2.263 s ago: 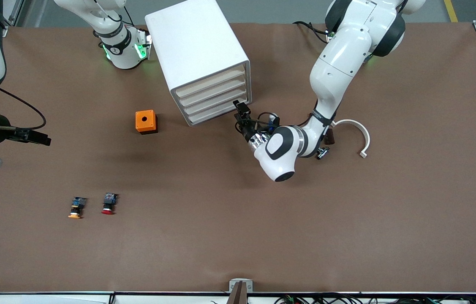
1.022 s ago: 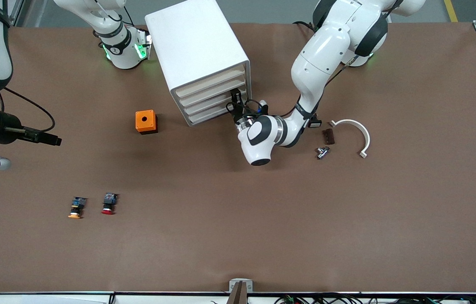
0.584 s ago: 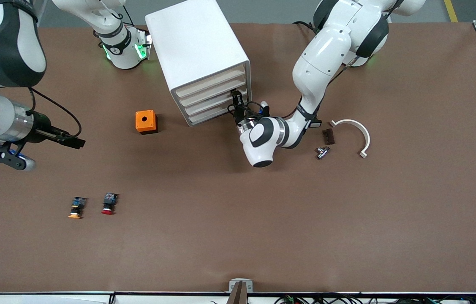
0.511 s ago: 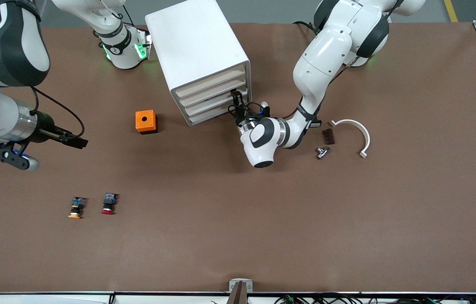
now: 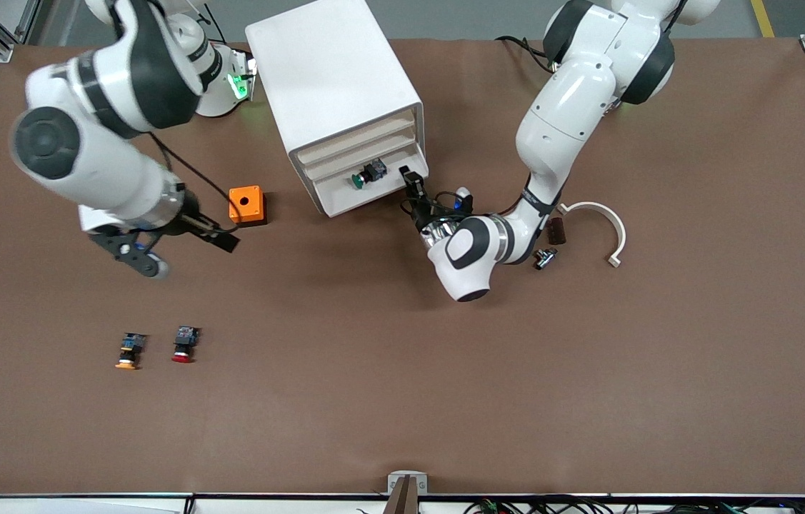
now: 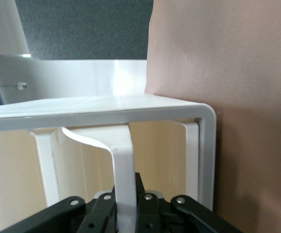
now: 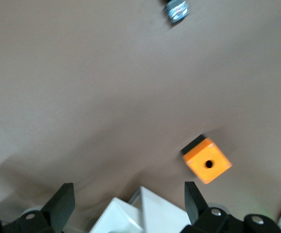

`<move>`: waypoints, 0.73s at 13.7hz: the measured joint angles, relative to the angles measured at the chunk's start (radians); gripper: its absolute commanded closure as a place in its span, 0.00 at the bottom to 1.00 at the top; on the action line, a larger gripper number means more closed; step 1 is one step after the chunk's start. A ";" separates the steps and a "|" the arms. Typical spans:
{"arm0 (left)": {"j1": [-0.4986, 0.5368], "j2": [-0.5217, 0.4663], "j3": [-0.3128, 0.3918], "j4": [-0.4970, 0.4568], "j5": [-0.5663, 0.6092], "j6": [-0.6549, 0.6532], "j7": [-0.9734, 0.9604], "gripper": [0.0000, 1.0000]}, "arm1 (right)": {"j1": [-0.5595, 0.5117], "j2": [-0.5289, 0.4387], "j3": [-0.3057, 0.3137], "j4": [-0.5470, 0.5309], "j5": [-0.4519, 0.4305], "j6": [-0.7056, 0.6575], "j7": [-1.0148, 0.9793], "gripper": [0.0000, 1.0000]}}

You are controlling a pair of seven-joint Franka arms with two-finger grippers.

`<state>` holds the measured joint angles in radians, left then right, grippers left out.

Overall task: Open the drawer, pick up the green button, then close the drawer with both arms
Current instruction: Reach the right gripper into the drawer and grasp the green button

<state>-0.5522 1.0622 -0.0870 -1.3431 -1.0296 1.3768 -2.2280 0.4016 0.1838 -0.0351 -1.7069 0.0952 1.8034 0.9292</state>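
Observation:
The white cabinet has its bottommost drawer pulled out toward the front camera. The green-capped button lies on its side in the drawer. My left gripper is at the drawer's front corner toward the left arm's end, shut on the drawer's front wall. In the left wrist view that white wall runs between the closed fingers of my left gripper. My right gripper is open and empty over the table beside the orange box. In the right wrist view my right gripper frames the cabinet's corner.
An orange-capped button and a red-capped button lie nearer the front camera toward the right arm's end. A white curved piece, a brown block and a metal fitting lie beside the left arm's wrist.
The left gripper closed on the bottom drawer and pulled it out, uncovering the green button. The right arm swung in from the table's end to beside the orange box.

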 measured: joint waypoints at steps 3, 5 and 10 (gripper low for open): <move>0.047 0.006 0.001 0.001 -0.020 0.002 0.008 0.89 | 0.109 0.011 0.000 -0.048 0.000 0.110 0.158 0.00; 0.081 0.006 0.001 0.004 -0.024 0.013 0.009 0.88 | 0.172 0.028 0.000 -0.069 0.000 0.170 0.261 0.00; 0.147 0.006 0.001 0.006 -0.026 0.020 0.009 0.66 | 0.299 0.127 -0.001 -0.083 -0.002 0.269 0.424 0.00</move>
<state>-0.4048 1.0682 -0.0856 -1.3368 -1.0560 1.3967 -2.2186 0.7004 0.3106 -0.0359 -1.7897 0.0935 2.0727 1.3536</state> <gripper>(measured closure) 0.859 0.000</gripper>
